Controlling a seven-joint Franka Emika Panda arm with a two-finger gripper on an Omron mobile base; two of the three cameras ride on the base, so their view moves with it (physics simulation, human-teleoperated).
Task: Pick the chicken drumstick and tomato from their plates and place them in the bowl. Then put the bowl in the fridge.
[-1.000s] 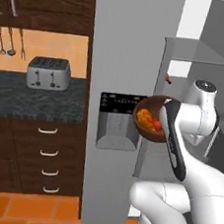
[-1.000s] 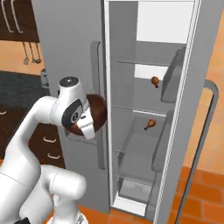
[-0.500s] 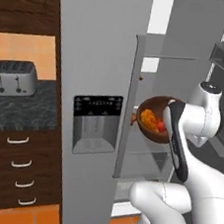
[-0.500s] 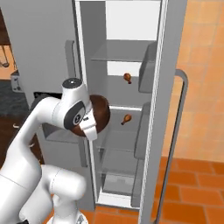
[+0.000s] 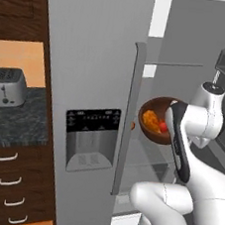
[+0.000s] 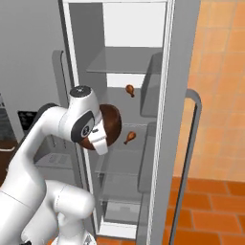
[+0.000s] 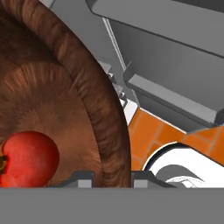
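Now, taken from the hand outward, every place reckoned from the fridge (image 6: 179, 72):

Gripper (image 7: 112, 178): closed down on the rim of the bowl (image 5: 156, 121); in the hand view its two tips straddle the bowl's wall, one inside, one outside.

Bowl: dark wood, carried in the air just in front of the fridge's open compartment, about level with the middle shelf (image 6: 119, 168). It looks tipped somewhat, its mouth facing the closed dispenser door (image 5: 95, 82) side in the left base view.

Tomato (image 7: 27, 158): lying inside the bowl, low against its floor, close to the gripped rim.

Chicken drumstick (image 5: 151, 120): the golden-orange lump in the bowl beside the tomato, so both foods are already loaded.

Key relation: the shelves lie straight ahead of the bowl, deeper into the fridge than the hand; the bowl hangs at the threshold, between the closed door's edge and the open door (image 6: 165, 143) with its bins. My judgement is that the coming move is a forward reach and a level set-down on the middle shelf.

Farther in: two small drumstick-shaped items (image 6: 129, 90) sit toward the back of the fridge interior, one above the other.

Risk, as I judge it: with the bowl tilted, the tomato could roll out before it lands.
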